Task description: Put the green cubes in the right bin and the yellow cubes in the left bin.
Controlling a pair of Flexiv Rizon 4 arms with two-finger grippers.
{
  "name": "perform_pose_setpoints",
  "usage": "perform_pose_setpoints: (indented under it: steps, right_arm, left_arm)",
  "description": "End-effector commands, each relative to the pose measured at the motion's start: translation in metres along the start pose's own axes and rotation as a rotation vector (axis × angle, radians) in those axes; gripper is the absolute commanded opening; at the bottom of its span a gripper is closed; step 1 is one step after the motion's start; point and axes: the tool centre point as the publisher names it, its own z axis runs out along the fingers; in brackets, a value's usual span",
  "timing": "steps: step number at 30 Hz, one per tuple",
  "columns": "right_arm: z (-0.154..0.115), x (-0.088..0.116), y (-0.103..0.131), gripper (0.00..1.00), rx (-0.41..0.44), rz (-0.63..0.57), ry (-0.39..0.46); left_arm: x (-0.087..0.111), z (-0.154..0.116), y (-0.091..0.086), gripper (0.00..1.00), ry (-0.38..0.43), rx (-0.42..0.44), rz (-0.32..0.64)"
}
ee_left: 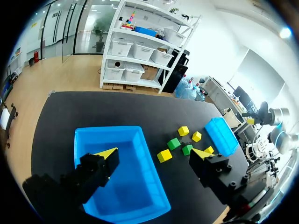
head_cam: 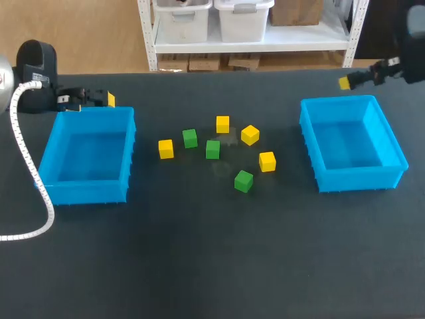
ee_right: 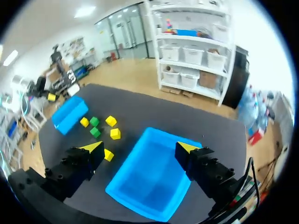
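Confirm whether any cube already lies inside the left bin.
No. The left bin shows only its bare blue floor, while the green cubes and yellow cubes all lie on the table beside it.

A black table [head_cam: 199, 266] is set on a light wooden floor [head_cam: 86, 33]. Behind it a white shelf [head_cam: 265, 45] is placed, loaded with pale storage boxes [head_cam: 242, 16], and cardboard boxes [head_cam: 212, 63] are kept beneath it. Glass walls [ee_left: 79, 28] are seen at the room's far end and a white wall [ee_left: 224, 42] beside the shelf. Light is given by ceiling lamps [ee_right: 86, 10].
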Motion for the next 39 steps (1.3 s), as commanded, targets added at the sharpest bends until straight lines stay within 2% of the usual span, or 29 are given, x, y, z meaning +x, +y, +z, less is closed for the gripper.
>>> perform_pose_setpoints:
  steps: [1, 9, 15, 25, 39]
  right_arm:
    - [0.008, -0.015, 0.019, 1.0, 0.037, -0.072, 0.065]
    - [0.03, -0.035, 0.062, 1.0, -0.014, -0.284, 0.196]
    - [0.046, -0.04, 0.096, 1.0, -0.065, -0.408, 0.294]
    - [0.082, -0.052, 0.138, 1.0, -0.068, -0.481, 0.349]
    - [0.155, -0.056, 0.189, 1.0, -0.086, -0.641, 0.478]
  left_arm:
    - [0.001, 0.0, 0.002, 1.0, -0.005, 0.009, 0.002]
    - [0.001, 0.0, 0.002, 1.0, -0.005, 0.009, 0.002]
    - [0.001, 0.0, 0.002, 1.0, -0.005, 0.009, 0.002]
    - [0.001, 0.0, 0.002, 1.0, -0.005, 0.009, 0.002]
    - [0.001, 0.0, 0.002, 1.0, -0.005, 0.009, 0.002]
